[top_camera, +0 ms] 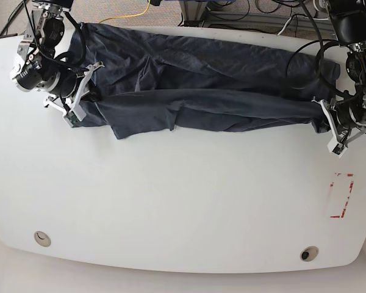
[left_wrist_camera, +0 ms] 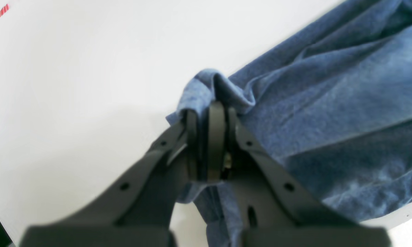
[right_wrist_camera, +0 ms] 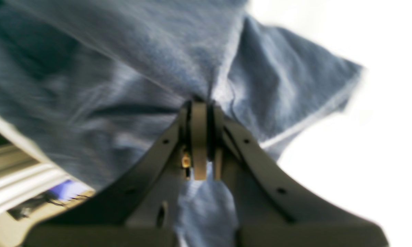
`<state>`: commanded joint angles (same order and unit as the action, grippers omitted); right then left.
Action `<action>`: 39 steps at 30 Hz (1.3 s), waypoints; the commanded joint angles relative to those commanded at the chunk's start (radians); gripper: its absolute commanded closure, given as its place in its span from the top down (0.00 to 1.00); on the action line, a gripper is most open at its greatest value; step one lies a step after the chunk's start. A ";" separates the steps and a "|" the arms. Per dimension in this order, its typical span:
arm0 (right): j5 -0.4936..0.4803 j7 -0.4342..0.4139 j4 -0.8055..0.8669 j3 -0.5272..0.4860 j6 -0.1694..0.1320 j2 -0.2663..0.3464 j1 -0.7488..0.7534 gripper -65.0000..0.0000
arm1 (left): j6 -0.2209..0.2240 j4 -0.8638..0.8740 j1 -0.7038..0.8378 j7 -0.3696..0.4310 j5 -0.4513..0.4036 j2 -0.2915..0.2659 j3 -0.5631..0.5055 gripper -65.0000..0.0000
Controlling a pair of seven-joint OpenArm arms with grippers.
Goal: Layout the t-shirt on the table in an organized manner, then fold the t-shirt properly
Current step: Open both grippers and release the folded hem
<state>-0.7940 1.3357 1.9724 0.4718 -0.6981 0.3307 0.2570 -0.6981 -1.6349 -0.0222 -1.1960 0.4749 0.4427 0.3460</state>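
The dark navy t-shirt [top_camera: 195, 85] lies stretched left to right across the far part of the white table [top_camera: 171, 195], wrinkled, with its near edge doubled over. My left gripper [left_wrist_camera: 209, 113] is shut on a bunched edge of the t-shirt [left_wrist_camera: 329, 103] at the base view's right end [top_camera: 320, 116]. My right gripper [right_wrist_camera: 200, 104] is shut on a pinch of the t-shirt [right_wrist_camera: 123, 68] at the base view's left end [top_camera: 88, 91]. No lettering shows on the fabric.
A red rectangular tape mark [top_camera: 341, 195] lies near the table's right edge, below the left gripper. Two round holes [top_camera: 41, 238] [top_camera: 308, 253] sit near the front edge. Cables [top_camera: 244, 15] run behind the table's far edge.
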 joint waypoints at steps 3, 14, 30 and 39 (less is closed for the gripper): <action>-0.051 0.009 0.002 0.025 0.000 0.020 0.021 0.00 | 0.000 -0.002 0.000 0.000 0.000 0.000 0.000 0.00; -0.057 0.012 0.002 0.055 0.000 0.025 0.060 0.00 | 0.000 -0.006 0.009 -0.002 0.002 0.023 -0.002 0.00; -0.052 0.012 0.000 0.055 0.000 0.017 0.098 0.00 | 0.000 -0.008 0.098 -0.002 0.003 0.097 -0.006 0.00; -0.052 0.011 0.000 0.055 0.000 0.017 0.132 0.00 | 0.000 -0.008 0.107 -0.002 0.000 0.100 -0.005 0.07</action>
<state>-0.8462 1.3464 1.9724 0.5271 -0.6981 0.3475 0.3890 -0.6981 -1.6425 0.0852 -1.1976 0.4749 0.5424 0.3414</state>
